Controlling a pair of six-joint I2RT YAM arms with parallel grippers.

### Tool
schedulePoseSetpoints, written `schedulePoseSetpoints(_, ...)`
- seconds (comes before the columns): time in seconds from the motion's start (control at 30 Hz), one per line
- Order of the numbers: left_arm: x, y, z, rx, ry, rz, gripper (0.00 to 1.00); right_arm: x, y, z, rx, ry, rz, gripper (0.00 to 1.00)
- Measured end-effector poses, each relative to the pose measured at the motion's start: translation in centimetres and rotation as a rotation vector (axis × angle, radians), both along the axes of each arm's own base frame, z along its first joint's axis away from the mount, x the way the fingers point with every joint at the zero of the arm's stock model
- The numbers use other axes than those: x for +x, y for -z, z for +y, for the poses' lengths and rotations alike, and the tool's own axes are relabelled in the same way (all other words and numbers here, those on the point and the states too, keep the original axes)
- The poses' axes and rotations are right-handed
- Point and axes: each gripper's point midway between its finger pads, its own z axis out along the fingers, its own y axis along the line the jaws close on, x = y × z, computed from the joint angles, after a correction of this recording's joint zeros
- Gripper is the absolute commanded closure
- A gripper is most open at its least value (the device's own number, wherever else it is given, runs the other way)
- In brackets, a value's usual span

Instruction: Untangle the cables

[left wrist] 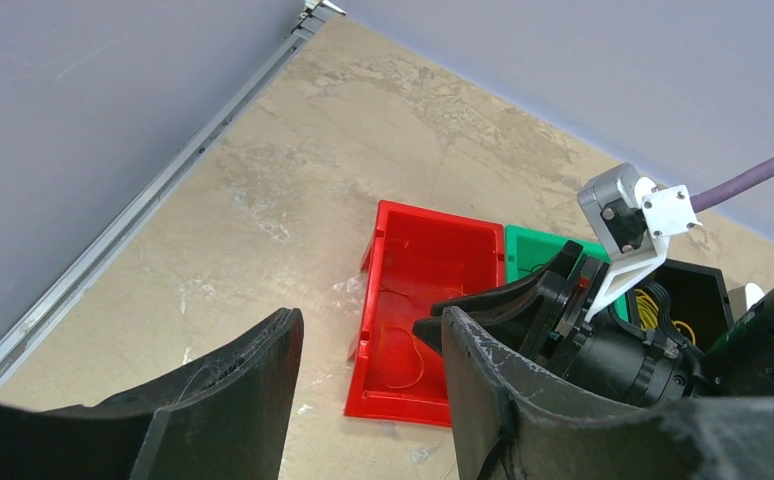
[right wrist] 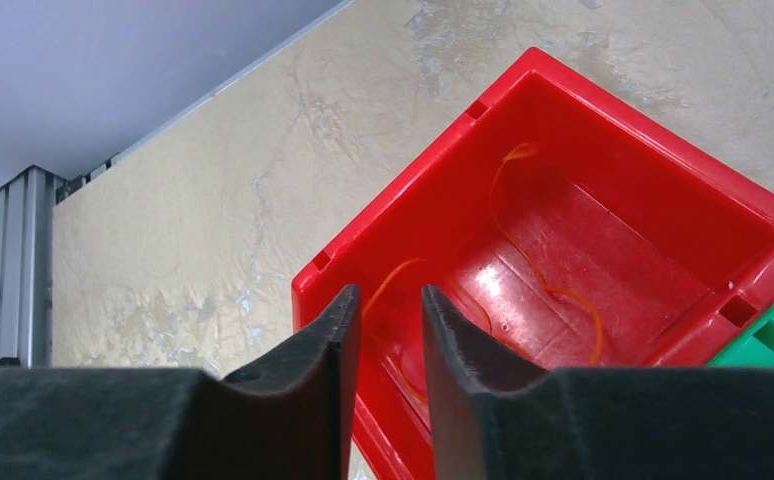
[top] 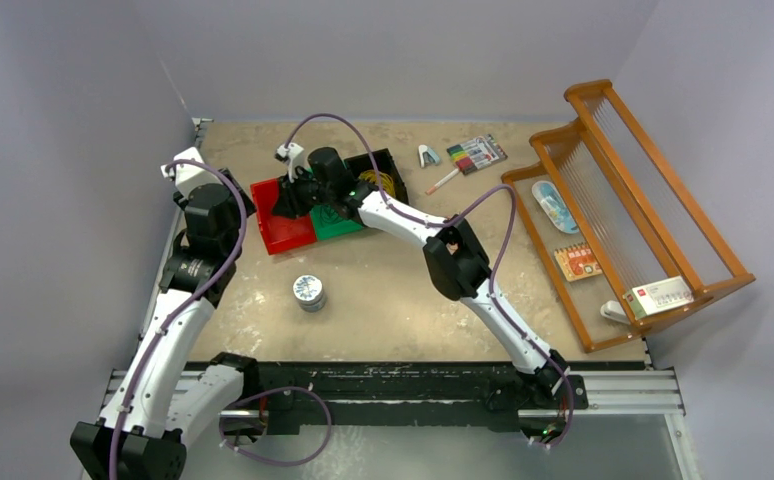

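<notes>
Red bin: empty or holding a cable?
Not empty: a thin orange cable lies in loose loops on the floor of the red bin; both wrist views show it.

A red bin, green bin and black bin adjoin; a round tin stands apart.

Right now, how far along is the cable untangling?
Looks done: an orange cable lies alone in loose curves in the red bin, and a yellow cable sits in the black bin. In hand: nothing; the right gripper hovers open above the red bin, the left gripper open nearby. Left: hard to say; the right arm hides most of the green bin.
</notes>
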Motion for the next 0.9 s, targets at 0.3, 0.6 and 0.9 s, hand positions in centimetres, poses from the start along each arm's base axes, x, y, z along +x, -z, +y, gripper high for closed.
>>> schedulePoseSetpoints(0.3, 0.1, 0.1, 0.1, -0.004, 0.002, 0.002, 0.47, 0.0, -0.2, -0.5, -0.008, 0.015, -0.018, 0.58)
schedulePoseSetpoints(0.6, 0.6, 0.6, -0.3, -0.015, 0.031, 0.015, 0.47, -0.3, -7.0, -4.2, 0.024, 0.13, -0.131, 0.56)
schedulePoseSetpoints(0.9, 1.5, 1.7, -2.6, -0.057, 0.151, 0.022, 0.46, -0.5, -12.4, -13.7, 0.068, 0.363, -0.222, 0.54)
